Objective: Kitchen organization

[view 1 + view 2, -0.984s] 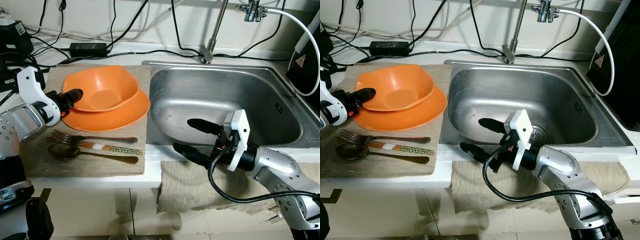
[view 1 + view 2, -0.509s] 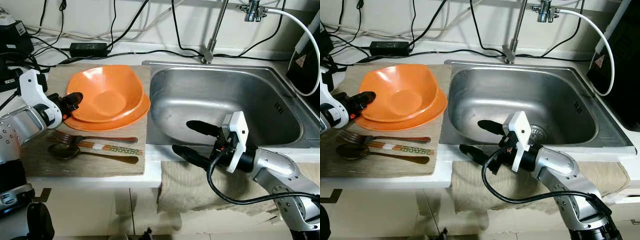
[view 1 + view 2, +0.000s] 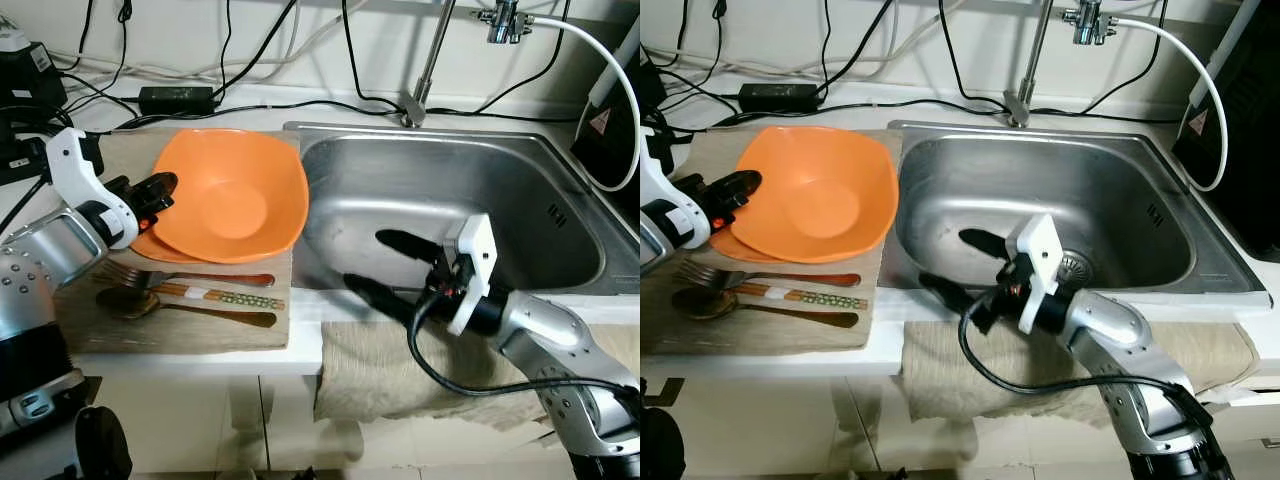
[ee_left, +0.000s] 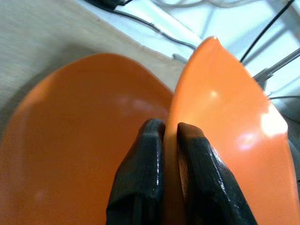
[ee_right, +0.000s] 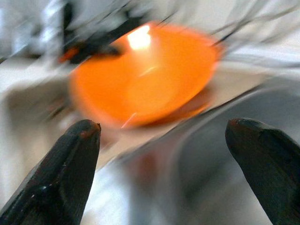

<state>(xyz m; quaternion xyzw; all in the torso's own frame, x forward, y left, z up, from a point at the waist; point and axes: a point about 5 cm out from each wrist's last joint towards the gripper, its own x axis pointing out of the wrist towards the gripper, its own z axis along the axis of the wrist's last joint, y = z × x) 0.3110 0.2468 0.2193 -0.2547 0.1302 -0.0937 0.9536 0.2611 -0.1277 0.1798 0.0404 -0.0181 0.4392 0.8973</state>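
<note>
Now the left hand (image 4: 163,136) is pinching the tilted orange bowl's (image 3: 240,195) rim above the orange plate (image 4: 79,140); the right hand (image 3: 385,262) is gaping empty at the sink's (image 3: 520,190) front edge.

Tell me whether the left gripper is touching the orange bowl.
Touching. In the left wrist view, the left gripper has its two fingers clamped on the rim of the orange bowl, one on each side, tilting it above the orange plate.

Left gripper (image 3: 160,187) jaws pinched shut; right gripper (image 3: 385,265) jaws spread wide.

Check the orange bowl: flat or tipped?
Tipped: the left gripper pinches the orange bowl by its rim, lifting that side off the orange plate.
</note>
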